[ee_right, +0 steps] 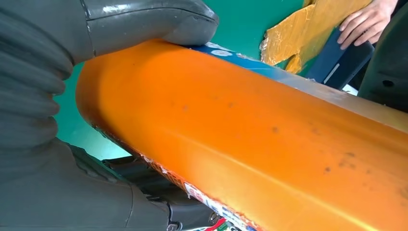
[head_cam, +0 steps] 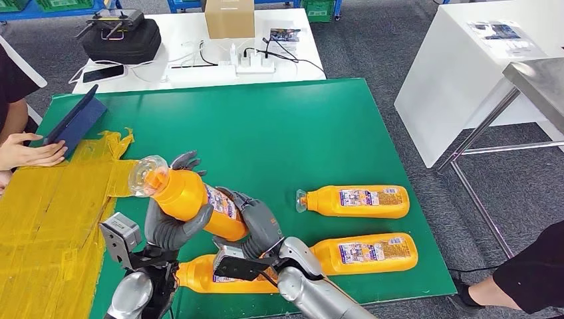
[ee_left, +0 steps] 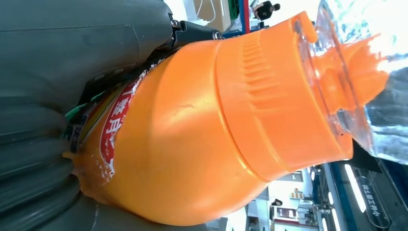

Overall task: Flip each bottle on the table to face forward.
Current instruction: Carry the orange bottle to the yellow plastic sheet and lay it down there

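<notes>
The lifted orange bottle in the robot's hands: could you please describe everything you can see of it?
The lifted orange bottle looks like glossy plastic, with a ribbed orange collar and a clear cap over an orange spout. A printed label wraps its body. It is tilted above the green table, cap up and towards the robot's left. The left hand grips near its neck; the right hand holds its base end.

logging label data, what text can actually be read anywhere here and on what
Nothing can be quoted.
Held bottle: red label characters, cut off by the left hand and turned.
Two lying bottles' labels: too small.
Papers on white tables: blurred.
</notes>
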Tool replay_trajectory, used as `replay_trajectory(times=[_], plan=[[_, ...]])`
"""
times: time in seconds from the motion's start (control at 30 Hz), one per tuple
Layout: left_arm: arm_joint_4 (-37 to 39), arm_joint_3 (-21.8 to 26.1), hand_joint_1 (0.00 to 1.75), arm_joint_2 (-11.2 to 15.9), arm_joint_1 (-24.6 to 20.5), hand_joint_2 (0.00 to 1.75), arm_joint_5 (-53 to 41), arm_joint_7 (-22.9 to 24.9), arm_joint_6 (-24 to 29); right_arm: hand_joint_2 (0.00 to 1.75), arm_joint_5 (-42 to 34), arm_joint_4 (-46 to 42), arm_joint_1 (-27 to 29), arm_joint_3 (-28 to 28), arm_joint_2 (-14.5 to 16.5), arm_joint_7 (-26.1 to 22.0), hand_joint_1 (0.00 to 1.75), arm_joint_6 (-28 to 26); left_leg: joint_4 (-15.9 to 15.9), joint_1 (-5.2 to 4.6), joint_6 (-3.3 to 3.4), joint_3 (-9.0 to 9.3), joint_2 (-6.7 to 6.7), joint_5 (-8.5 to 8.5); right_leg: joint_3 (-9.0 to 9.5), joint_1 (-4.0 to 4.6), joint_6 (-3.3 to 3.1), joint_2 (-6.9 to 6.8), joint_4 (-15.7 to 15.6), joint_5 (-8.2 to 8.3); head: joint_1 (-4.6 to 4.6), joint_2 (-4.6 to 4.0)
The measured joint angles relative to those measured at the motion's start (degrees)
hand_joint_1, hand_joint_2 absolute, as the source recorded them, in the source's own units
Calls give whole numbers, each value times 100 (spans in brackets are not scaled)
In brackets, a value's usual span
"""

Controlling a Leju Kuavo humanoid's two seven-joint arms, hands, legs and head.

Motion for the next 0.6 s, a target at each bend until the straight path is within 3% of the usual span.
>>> replay_trajectory(times=[0.23,0.27,0.37,0.4,0.5,0.6], plan=[[0,-91,175,0,1,175,-248,-11,188,175,-100,-8,45,18,5,-61,175,-71,0,0,0,-1,0,0,-1,0,0,0,0,0,-1,0],[0,-109,175,0,-1,175,-292,-11,215,175,-112,-46,73,19,4,-68,153,-97,0,0,0,-2,0,0,3,0,0,0,0,0,-1,0],[0,-147,175,0,-16,175,-417,-13,284,175,-174,-287,213,20,-14,-40,22,-157,0,0,0,-7,0,0,12,0,0,0,1,0,-1,0],[0,-159,175,0,-21,175,-492,-13,334,175,-192,-394,260,19,-25,10,0,-163,0,0,0,-7,0,0,11,0,0,0,1,0,-1,0],[0,-184,175,21,-36,175,-1180,11,782,175,-196,-800,398,13,-64,311,0,-148,0,0,0,-8,0,0,10,0,0,0,1,0,-1,0],[1,-144,175,177,-139,175,-2562,359,1510,175,-209,-1369,562,-32,-127,698,0,45,0,1,0,-8,0,0,9,1,0,0,2,0,1,0]])
